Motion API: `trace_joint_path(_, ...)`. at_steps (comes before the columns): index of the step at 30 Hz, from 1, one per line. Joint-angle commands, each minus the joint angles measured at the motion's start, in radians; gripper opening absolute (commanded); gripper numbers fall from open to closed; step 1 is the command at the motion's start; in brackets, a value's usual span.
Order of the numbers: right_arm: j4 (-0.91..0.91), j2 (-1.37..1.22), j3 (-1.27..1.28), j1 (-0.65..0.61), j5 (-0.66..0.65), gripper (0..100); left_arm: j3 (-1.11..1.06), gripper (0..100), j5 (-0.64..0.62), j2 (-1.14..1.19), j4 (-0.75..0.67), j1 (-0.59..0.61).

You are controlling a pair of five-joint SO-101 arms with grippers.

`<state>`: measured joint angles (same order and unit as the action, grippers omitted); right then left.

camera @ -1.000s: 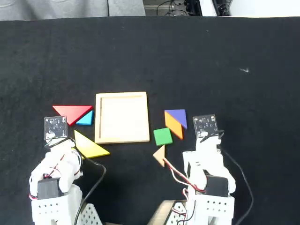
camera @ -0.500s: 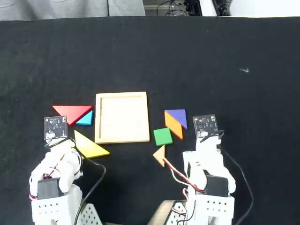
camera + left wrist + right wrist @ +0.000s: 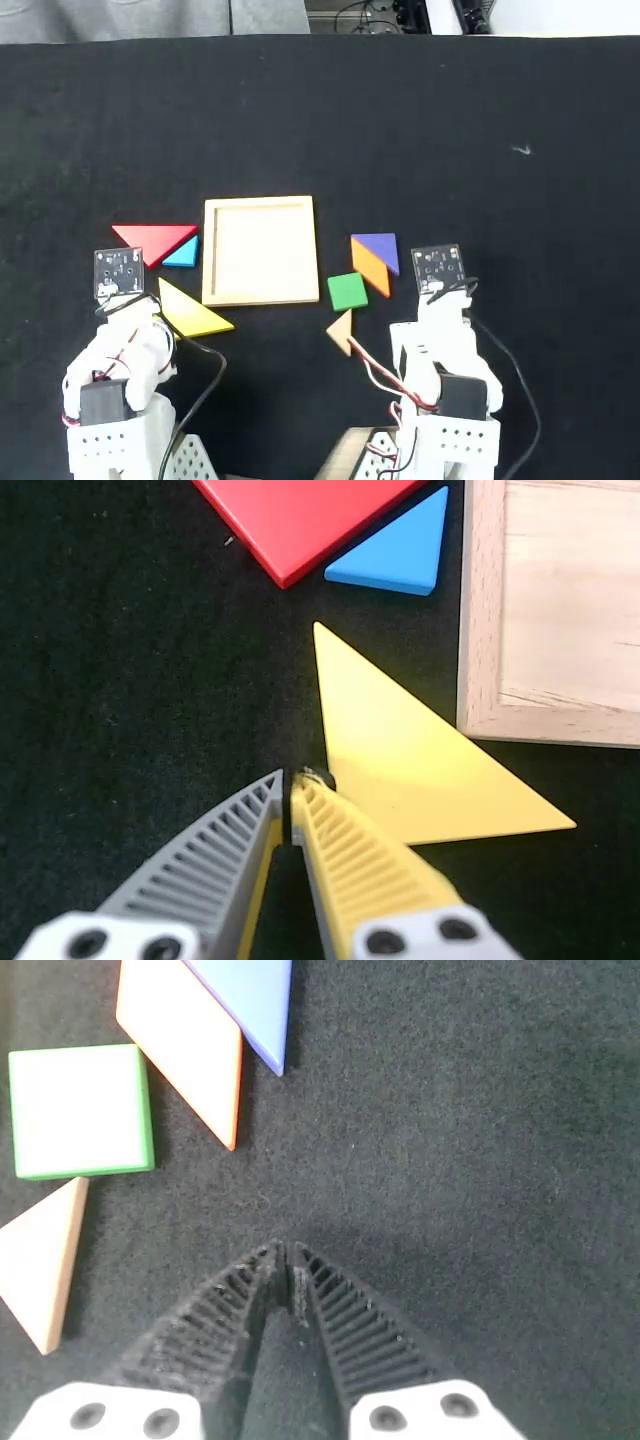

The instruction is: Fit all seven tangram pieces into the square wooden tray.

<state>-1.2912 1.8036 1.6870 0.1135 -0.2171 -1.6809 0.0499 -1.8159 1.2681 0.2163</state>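
The square wooden tray [image 3: 212, 250] lies a little left of the centre of the high view, on the black cloth [image 3: 450, 120]. All seven pieces lie on the cloth outside it.

To the left of the tray are the red triangle [image 3: 152, 239] and the small blue triangle [image 3: 184, 254], side by side. The yellow triangle [image 3: 192, 311] lies below them, near the tray's lower left corner. To the right of the tray, the purple triangle [image 3: 379, 246] and the orange parallelogram [image 3: 370, 267] lie against each other. The green square [image 3: 347, 291] is just beside the parallelogram, and the pale orange triangle [image 3: 342, 331] is below the square.

The left gripper [image 3: 290, 780] has its fingers pressed together and holds nothing. Its tips are at the edge of the yellow triangle, perhaps touching it, but I cannot tell for sure. The right gripper [image 3: 285, 1255] also has its fingers pressed together with nothing between them, over bare cloth, apart from the pieces.
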Motion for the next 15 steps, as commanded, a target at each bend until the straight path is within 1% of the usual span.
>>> trace_joint_path(1, -0.009, 0.087, -0.002, 0.005, 0.002, 1.2, -0.018, 3, -0.003, -0.008, 0.006, 0.008)
trace_joint_path(15, -0.009, 0.087, -0.002, 0.005, 0.002, 1.2, -0.018, 3, -0.003, -0.008, 0.006, 0.010)
